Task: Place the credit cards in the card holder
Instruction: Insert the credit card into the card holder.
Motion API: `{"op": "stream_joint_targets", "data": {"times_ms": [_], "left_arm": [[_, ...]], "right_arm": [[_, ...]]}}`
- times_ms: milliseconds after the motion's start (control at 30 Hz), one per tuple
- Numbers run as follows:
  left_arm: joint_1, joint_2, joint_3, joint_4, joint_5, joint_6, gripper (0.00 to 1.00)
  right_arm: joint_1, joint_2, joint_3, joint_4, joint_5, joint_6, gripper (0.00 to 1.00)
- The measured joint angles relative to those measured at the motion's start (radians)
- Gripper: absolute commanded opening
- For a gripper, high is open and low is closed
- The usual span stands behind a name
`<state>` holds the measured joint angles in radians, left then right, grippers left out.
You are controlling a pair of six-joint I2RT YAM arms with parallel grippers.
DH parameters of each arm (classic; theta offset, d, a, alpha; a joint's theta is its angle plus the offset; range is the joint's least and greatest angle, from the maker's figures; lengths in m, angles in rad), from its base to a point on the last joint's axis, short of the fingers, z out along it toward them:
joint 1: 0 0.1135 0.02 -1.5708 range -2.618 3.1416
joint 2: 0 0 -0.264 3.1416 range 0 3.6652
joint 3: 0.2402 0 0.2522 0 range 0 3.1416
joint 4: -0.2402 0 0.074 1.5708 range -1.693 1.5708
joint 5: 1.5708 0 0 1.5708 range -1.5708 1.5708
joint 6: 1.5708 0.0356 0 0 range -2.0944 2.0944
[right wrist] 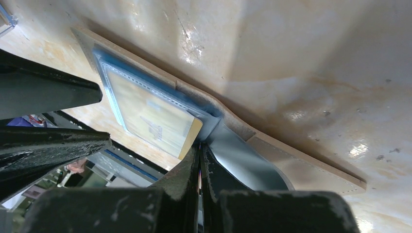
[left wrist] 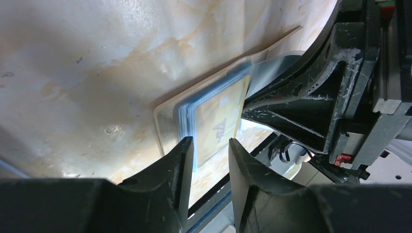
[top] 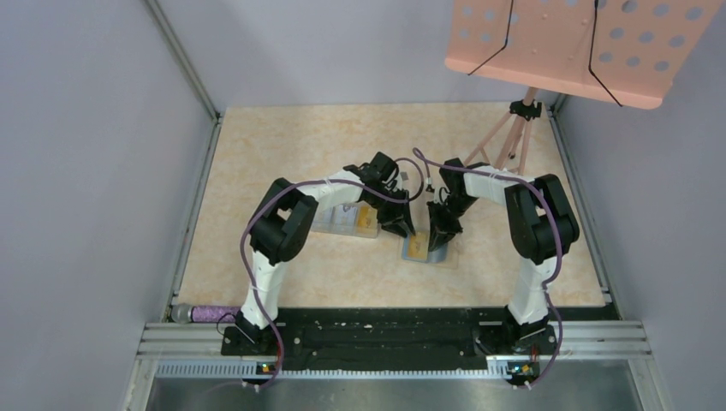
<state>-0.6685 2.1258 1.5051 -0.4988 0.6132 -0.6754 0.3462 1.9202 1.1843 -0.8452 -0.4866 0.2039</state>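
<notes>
The tan card holder (top: 433, 256) lies open on the table, its blue-grey lining up. A yellow-orange credit card (left wrist: 216, 124) sits partly inside its clear sleeve, one corner sticking out (right wrist: 193, 131). My right gripper (right wrist: 200, 145) is shut, its tips against that corner where the grey lining (right wrist: 248, 155) bulges up. My left gripper (left wrist: 210, 143) is open, hovering at the holder's tan edge (left wrist: 165, 121) with nothing clamped. In the top view the left gripper (top: 402, 227) and the right gripper (top: 438, 238) meet over the holder. More credit cards (top: 347, 220), pale grey and one yellow-orange, lie under the left forearm.
A pink perforated stand (top: 574, 43) on a tripod (top: 514, 141) overhangs the far right corner. A purple object (top: 205, 313) lies at the near left edge. Grey walls close in the table on three sides.
</notes>
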Motion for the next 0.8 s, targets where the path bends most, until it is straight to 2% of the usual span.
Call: {"op": "stream_joint_targets", "data": {"times_ms": [333, 600, 800], "left_arm": [[-0.004, 0.011, 0.002, 0.010, 0.004, 0.001, 0.27], [-0.014, 0.011, 0.002, 0.010, 0.032, 0.000, 0.28], [-0.019, 0.011, 0.010, -0.023, -0.012, 0.010, 0.35]], "right_arm": [[0.000, 0.000, 0.000, 0.000, 0.000, 0.000, 0.00], [0.000, 0.002, 0.000, 0.000, -0.003, 0.000, 0.00], [0.000, 0.002, 0.000, 0.000, -0.004, 0.000, 0.00]]}}
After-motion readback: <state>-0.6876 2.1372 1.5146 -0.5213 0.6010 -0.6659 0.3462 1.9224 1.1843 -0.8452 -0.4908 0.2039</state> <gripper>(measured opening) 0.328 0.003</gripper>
